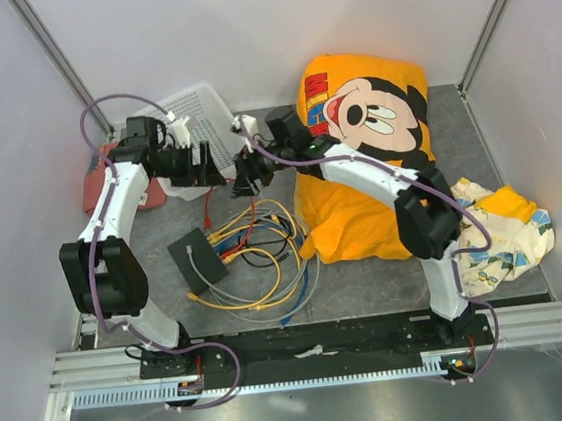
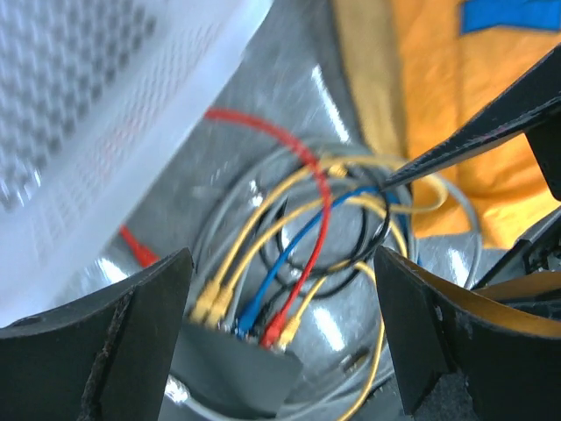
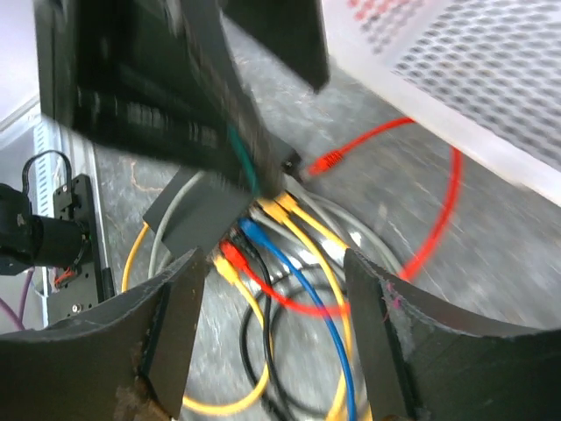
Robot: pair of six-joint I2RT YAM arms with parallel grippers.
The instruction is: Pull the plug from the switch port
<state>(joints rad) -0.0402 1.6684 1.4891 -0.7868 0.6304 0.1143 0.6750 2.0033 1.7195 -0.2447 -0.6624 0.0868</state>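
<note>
The black switch [image 1: 198,260] lies flat on the grey mat, with yellow, blue and red plugs [image 2: 276,329] seated in its port row. A loose red plug [image 3: 326,160] on a red cable lies on the mat near the basket, apart from the switch. My left gripper [image 1: 218,167] hangs above the cables, open, with nothing between its fingers [image 2: 280,263]. My right gripper [image 1: 246,179] hovers close beside it, also open and empty [image 3: 273,259]. In the right wrist view the switch [image 3: 197,215] sits partly under the left arm's dark body.
A white mesh basket [image 1: 196,119] stands at the back left, close to both grippers. An orange cartoon pillow [image 1: 365,151] lies to the right of the cable tangle [image 1: 261,263]. A printed cloth [image 1: 504,227] sits far right and a red object [image 1: 107,178] far left.
</note>
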